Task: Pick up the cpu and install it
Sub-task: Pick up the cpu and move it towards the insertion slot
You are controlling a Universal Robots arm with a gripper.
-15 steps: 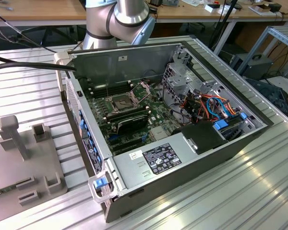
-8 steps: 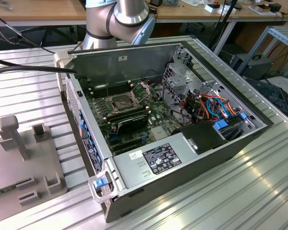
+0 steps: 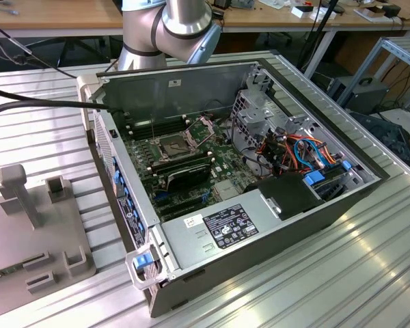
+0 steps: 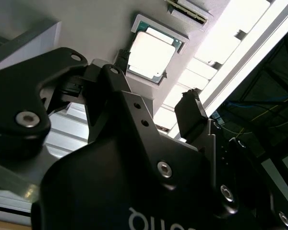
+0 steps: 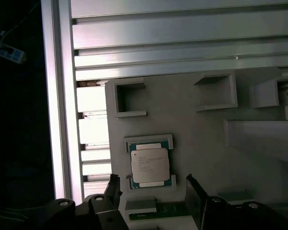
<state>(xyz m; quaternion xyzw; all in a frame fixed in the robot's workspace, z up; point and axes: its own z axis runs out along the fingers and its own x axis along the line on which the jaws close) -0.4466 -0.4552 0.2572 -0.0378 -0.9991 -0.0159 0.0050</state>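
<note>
CPU (image 5: pixel 150 165) sits in its little pocket on the grey holder (image 5: pixel 201 143), untouched. Gripper (image 5: pixel 152 189) hangs right by it, jaws spread wide, empty. If it closes off-centre, the chip could tilt or jam against the pocket lip.

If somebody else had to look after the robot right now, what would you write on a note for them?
The tool is open and holds nothing. It hangs just above the cpu, one finger to either side.
The cpu lies flat in its pocket on the grey holder, outside the computer case.
The socket sits on the board inside the case, with its metal frame tipped up.
Done: the tool is lined up over the cpu.
Left: the cpu is not yet gripped, lifted or put in the socket.
</note>
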